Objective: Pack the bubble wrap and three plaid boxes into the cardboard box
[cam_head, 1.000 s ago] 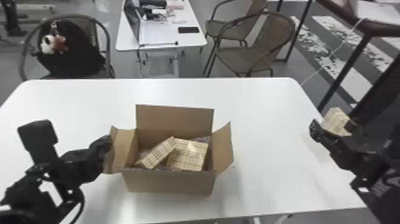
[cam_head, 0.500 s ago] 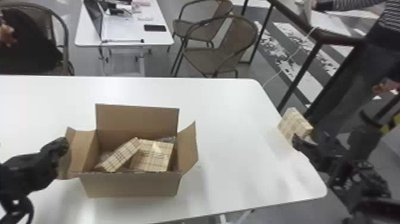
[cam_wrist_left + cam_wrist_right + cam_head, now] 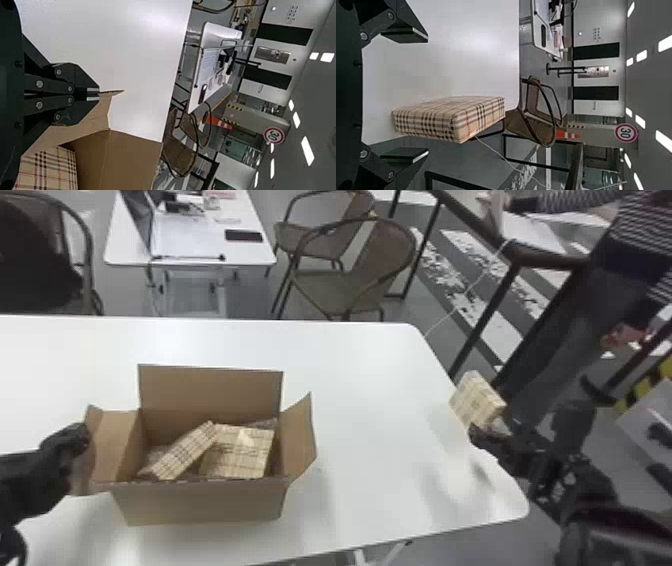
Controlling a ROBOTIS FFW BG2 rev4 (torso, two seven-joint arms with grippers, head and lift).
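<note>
The cardboard box (image 3: 200, 502) stands with its flaps up on the white table. Inside lie two plaid boxes, one tilted (image 3: 185, 450) and one flatter (image 3: 237, 452), with bubble wrap (image 3: 262, 423) showing beside them. At the left flap is my left gripper (image 3: 82, 435); in the left wrist view the left gripper (image 3: 99, 92) is shut on that flap's edge. A third plaid box (image 3: 475, 400) is at the table's right edge, between the fingers of my right gripper (image 3: 485, 430). In the right wrist view this plaid box (image 3: 447, 118) sits between the open fingers of the right gripper (image 3: 425, 95), touching neither.
Beyond the white table (image 3: 370, 390) are chairs (image 3: 340, 285) and a second table (image 3: 200, 240) with a laptop. A dark railing (image 3: 480, 320) runs along the right, past the table's edge.
The head view has swung to the right, so the table and cardboard box appear farther left. The left gripper stays at the flap, and the right gripper remains near the third plaid box.
</note>
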